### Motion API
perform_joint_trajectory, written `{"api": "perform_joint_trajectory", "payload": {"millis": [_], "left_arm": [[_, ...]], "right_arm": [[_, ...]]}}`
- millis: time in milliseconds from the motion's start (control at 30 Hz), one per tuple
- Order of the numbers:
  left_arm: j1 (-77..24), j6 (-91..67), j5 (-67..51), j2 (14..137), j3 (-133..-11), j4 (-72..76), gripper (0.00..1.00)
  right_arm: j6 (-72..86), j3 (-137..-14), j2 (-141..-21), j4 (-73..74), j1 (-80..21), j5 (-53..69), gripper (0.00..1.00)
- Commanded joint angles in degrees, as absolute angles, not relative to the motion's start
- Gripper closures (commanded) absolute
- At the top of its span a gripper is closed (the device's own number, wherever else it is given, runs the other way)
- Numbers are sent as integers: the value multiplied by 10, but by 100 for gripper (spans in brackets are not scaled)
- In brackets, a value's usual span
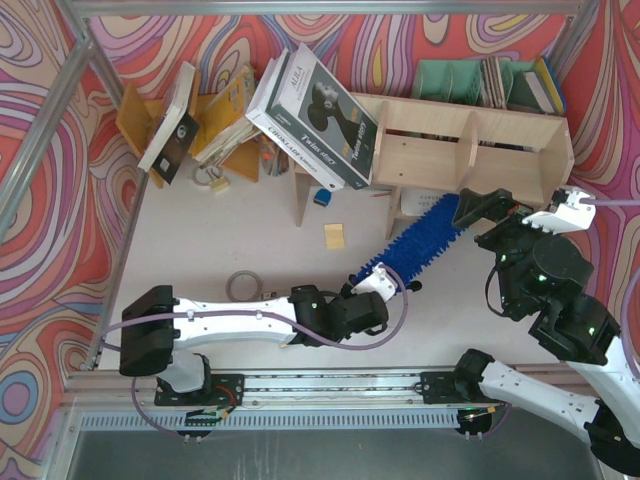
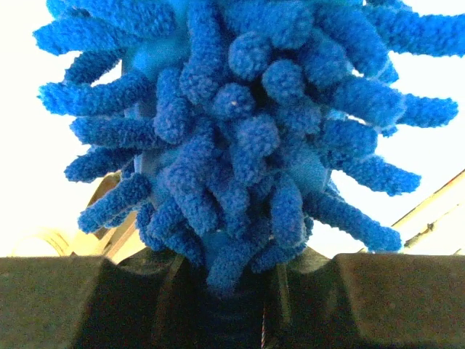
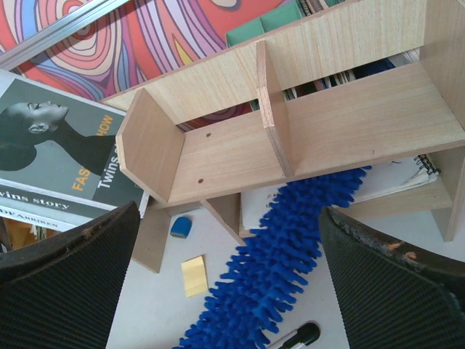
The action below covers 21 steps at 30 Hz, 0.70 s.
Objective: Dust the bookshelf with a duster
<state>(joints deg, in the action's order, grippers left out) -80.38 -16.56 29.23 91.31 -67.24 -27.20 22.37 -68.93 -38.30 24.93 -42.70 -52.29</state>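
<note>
The job looks to be in its early or middle stretch. The duster is already picked up and in use. It runs diagonally from the centre of the overhead frame up and to the right, and its fluffy head passes under the upper board of the bookshelf into the lower tier. In the right wrist view the blue head climbs from the bottom centre and disappears beneath that board, next to a spiral-bound pad lying in the lower compartment. Nothing shows how much of the lower tier has been wiped. The two open compartments of the upper tier, on either side of the upright divider, have no duster on them. I judge that those, the top board and the far right end are yet to be done.

The left end effector, just below the centre of the overhead frame, is clamped on the near end of the duster. In its own wrist view the dark fingers fill the bottom edge, and the duster's base drops into the narrow slot between them.

The right end effector hangs at the right of the overhead frame, close to the duster's far end and the shelf front. Its fingers stand wide apart, hold nothing, and I see no contact with anything.
</note>
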Motion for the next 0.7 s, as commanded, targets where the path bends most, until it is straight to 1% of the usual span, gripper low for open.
{"api": "perform_joint_trajectory", "payload": {"millis": [0,233,433,667], "left_arm": [[-802,-218,338,884,-637,-253,100],[-784,-268,355,902,-649,-287,100],[-773,-262,356,968,-726,-332,100],[-760,-226,320,1031,-811,-359,100]], "right_arm": [[231,-683,-377,256,-427,-532,1],[232,-684,-381,255,-427,-529,1],[237,-683,-379,260,-427,-527,1],[237,-681,-375,264,-427,-529,1]]}}
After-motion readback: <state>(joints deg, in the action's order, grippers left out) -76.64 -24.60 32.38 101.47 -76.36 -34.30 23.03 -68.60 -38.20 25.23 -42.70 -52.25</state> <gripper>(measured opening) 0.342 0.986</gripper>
